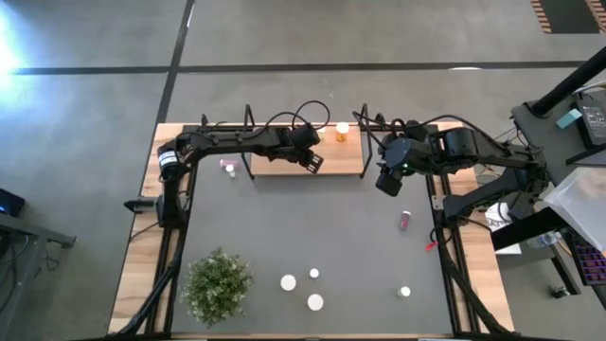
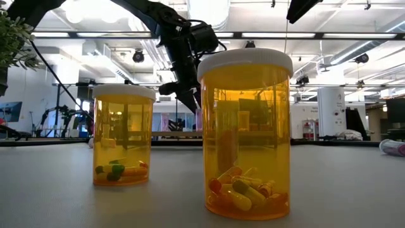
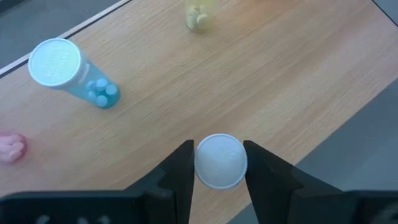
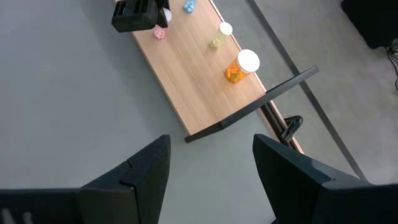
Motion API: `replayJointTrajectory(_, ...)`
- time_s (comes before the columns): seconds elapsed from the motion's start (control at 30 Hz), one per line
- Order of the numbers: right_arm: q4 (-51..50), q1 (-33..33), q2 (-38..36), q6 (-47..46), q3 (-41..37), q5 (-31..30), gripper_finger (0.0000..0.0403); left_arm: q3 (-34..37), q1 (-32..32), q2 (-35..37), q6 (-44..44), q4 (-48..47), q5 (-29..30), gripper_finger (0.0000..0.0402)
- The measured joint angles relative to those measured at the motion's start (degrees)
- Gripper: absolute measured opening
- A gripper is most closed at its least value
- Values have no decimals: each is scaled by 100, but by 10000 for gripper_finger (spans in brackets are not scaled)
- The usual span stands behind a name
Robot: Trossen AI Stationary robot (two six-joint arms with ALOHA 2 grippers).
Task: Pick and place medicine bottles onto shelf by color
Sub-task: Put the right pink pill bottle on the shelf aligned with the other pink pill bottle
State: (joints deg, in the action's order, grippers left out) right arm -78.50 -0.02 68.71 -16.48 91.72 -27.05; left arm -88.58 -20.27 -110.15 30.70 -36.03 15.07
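Wooden shelf [image 1: 284, 163] already carries a few bottles, an orange one [image 1: 342, 132] at its end. Over it, the left gripper [image 3: 217, 171] pinches a white-capped bottle [image 3: 220, 160]. Right gripper [image 4: 211, 168] hangs unclenched beside the shelf. Several bottles [image 1: 301, 289] remain near the plant [image 1: 218, 284].

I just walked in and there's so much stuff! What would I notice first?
Two big see-through orange pill bottles with white caps stand close up in the low view. Farther off, the left tool has its fingers around a small white-capped bottle on the light wooden shelf.
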Motion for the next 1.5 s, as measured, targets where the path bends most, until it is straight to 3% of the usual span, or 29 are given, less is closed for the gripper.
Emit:
replayJointTrajectory(0.53, 1, 0, 0, -1, 0, 0, 219, 150, -114, 425, 43, -953, 346, 103)
replayJointTrajectory(0.87, 0, 0, 0, 1, -1, 0, 219, 1114, -231, 1022, -95, -509, 437, 103)
replayJointTrajectory(1.03, 2, 1, 2, -1, 0, 2, 219, 1403, -348, 1263, -1078, -102, 248, 103)
replayJointTrajectory(1.3, 4, 1, 0, 0, 0, 0, 219, 1403, -679, 1271, -2892, -96, -708, 103)
replayJointTrajectory(1.5, 4, 1, 0, -1, 0, 0, 219, 1384, -867, 1270, -4315, -91, -903, 103)
